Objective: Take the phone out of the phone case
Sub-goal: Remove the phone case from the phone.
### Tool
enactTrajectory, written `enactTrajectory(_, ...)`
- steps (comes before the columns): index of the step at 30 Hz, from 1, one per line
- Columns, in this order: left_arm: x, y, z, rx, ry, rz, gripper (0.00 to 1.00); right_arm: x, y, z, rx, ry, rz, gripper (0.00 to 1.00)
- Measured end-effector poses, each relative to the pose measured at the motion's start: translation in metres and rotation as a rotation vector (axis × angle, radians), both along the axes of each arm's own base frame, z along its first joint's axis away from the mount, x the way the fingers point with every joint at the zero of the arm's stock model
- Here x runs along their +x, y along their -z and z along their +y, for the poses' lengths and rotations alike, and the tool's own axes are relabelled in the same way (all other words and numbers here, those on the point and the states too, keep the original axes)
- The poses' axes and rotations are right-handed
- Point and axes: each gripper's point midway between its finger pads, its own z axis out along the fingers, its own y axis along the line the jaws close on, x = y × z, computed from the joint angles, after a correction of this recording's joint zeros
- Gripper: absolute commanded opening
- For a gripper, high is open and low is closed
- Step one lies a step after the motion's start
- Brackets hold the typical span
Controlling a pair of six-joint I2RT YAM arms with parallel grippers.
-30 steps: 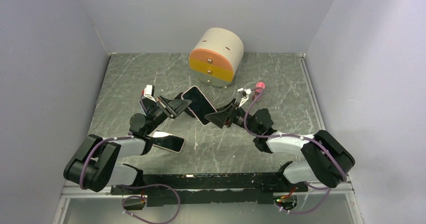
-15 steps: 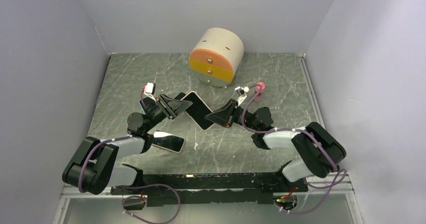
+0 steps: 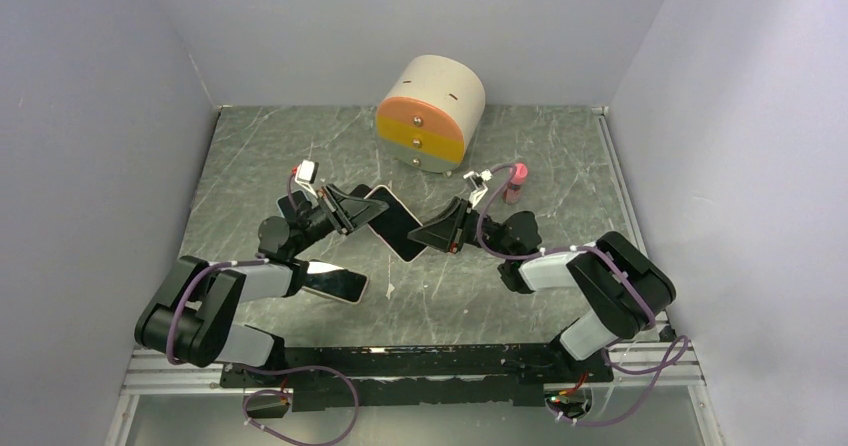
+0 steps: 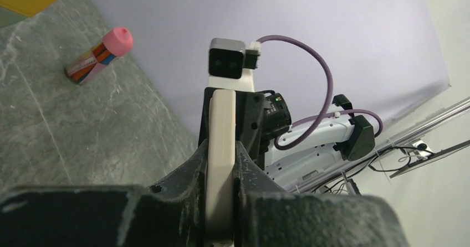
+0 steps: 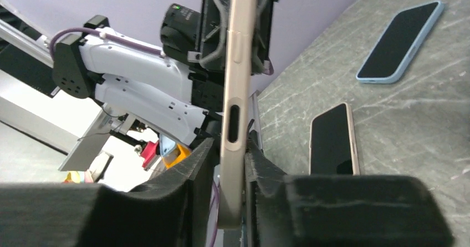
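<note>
Left gripper (image 3: 358, 211) is clenched on the left end of the cased phone (image 3: 395, 221). The right gripper (image 3: 432, 232) is clamped on its right end. The cased phone hangs between the two, lifted off the table (image 3: 560, 166), near the middle of the scene. From above it shows a dark face, and it runs slantwise from far left to near right.

In the left wrist view the fingers (image 4: 188, 175) press flat on both faces of a cream-coloured edge. That edge runs straight away from the camera to the other gripper's black jaws. The right wrist view shows the same from the other end: a beige edge with a long button and a dark slot, squeezed between the two black fingers (image 5: 191, 164).

Far of the arms stands a round drawer unit (image 3: 430, 106) with an orange and yellow front. To its right a pink-capped marker (image 3: 516, 178) stands near the right gripper's wrist.

Two more phones lie flat and screen-up on the table in the right wrist view, near each other but apart. One is a pale-rimmed phone (image 5: 332, 139), the other a blue-cased phone (image 5: 400, 41). From above both show, the pale-rimmed one just beside the left forearm, the blue-cased one partly hidden by the left gripper.
</note>
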Motion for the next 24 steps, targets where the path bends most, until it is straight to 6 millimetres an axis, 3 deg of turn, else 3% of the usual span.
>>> enactTrajectory(7,0.010,0.001,0.003,-0.028,-0.039,0.076,0.03,-0.001,-0.014,-0.003,0.024,0.012,-0.096,0.61)
enactTrajectory(16,0.027,-0.009,0.015,-0.100,-0.152,0.144,0.03,-0.004,-0.019,-0.004,0.029,0.022,-0.168,0.68)
enactTrajectory(24,0.031,-0.029,0.029,-0.145,-0.236,0.153,0.03,-0.015,-0.029,-0.001,0.002,0.034,-0.274,0.65)
